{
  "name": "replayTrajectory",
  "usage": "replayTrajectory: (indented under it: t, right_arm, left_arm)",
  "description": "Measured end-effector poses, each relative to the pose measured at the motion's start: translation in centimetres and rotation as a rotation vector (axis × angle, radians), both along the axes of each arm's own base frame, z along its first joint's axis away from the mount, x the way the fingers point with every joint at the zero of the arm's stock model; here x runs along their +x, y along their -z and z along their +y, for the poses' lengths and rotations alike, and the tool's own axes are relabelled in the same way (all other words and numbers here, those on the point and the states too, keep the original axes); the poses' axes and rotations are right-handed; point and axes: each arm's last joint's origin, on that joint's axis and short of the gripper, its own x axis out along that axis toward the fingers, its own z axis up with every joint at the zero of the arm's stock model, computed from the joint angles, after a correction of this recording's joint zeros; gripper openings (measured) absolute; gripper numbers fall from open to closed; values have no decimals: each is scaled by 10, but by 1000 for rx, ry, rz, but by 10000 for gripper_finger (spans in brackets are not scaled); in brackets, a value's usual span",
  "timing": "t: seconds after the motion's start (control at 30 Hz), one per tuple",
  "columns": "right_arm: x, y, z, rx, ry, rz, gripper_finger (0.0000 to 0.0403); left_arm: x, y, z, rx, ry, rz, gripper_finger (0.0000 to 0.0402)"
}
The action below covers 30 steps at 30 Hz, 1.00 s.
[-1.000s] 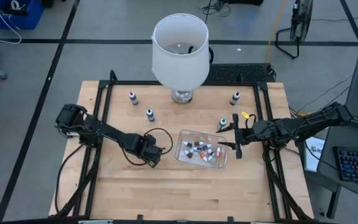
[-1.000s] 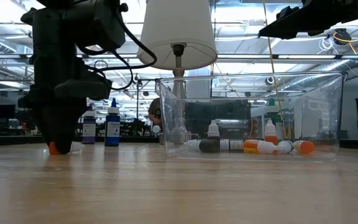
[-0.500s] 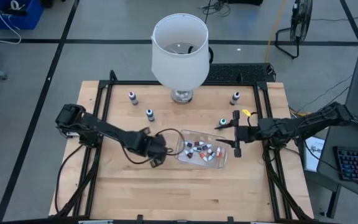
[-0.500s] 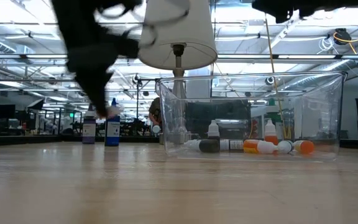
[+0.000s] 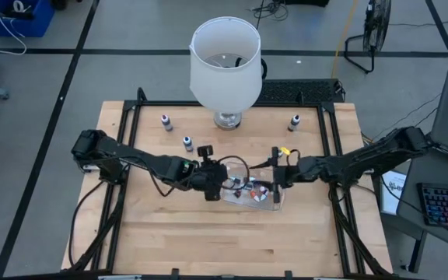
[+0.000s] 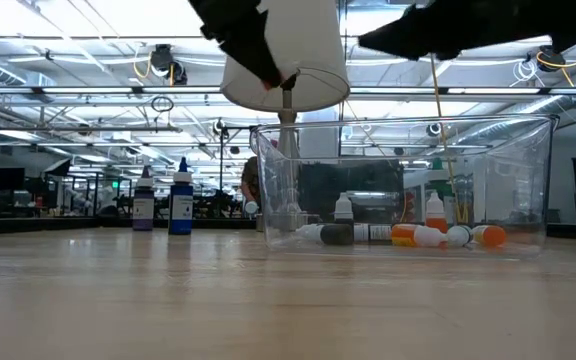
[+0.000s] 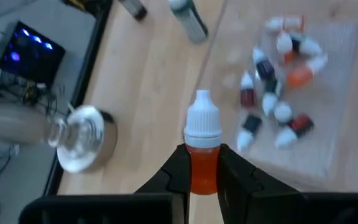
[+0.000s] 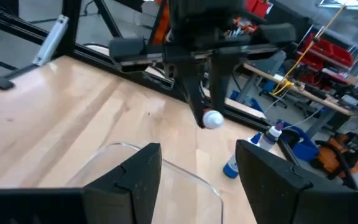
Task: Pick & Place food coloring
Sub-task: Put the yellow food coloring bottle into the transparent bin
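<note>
The left end effector (image 7: 199, 171), down on the desk a second ago, has been raised with an orange bottle (image 7: 202, 152) pinched in it and carried over the nine o'clock edge of the clear tub (image 5: 280, 204), so a hand-over to the right end effector appears to be next. The right end effector (image 5: 274, 180), fingers spread and empty, has been brought over the tub's three o'clock side. Counted: one bottle held, about ten lying in the tub, four left standing on the desk (image 5: 232, 241) toward twelve o'clock, one lamp (image 5: 225, 64).
</note>
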Motion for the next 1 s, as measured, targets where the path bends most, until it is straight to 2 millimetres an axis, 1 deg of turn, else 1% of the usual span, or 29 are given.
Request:
replayTrajectory:
  t: [0.1,0.2,0.3,0.37,0.43,0.5,0.57,0.7,0.8,0.9,1.0]
  right_arm:
    - [11,7,-4,-18,24,-18,196]
    - [19,16,-10,-33,53,-19,196]
    - [25,22,-16,-35,73,-18,196]
    - [28,27,-18,-38,82,3,196]
    - [31,33,-19,-32,65,20,196]
    - [32,37,-19,-12,24,42,196]
    - [35,38,-17,6,-13,31,196]
    - [36,43,-16,10,-35,47,196]
    - [37,47,-16,16,-34,70,196]
    - [38,51,-15,26,-75,83,196]
    - [38,50,-14,34,-86,79,196]
  left_arm:
    - [7,4,0,12,21,-13,50]
    - [16,13,-4,-8,69,-15,50]
    - [21,26,-5,-7,107,36,50]
    - [26,30,-6,-15,124,29,50]
    - [27,34,-4,-23,131,49,49]
    - [31,35,-2,-35,131,33,49]
    - [31,38,1,-46,121,53,49]
    - [33,37,8,-89,130,43,49]
    - [33,37,6,-101,148,45,49]
    - [33,37,5,-126,176,50,49]
    - [34,37,5,-143,186,44,49]
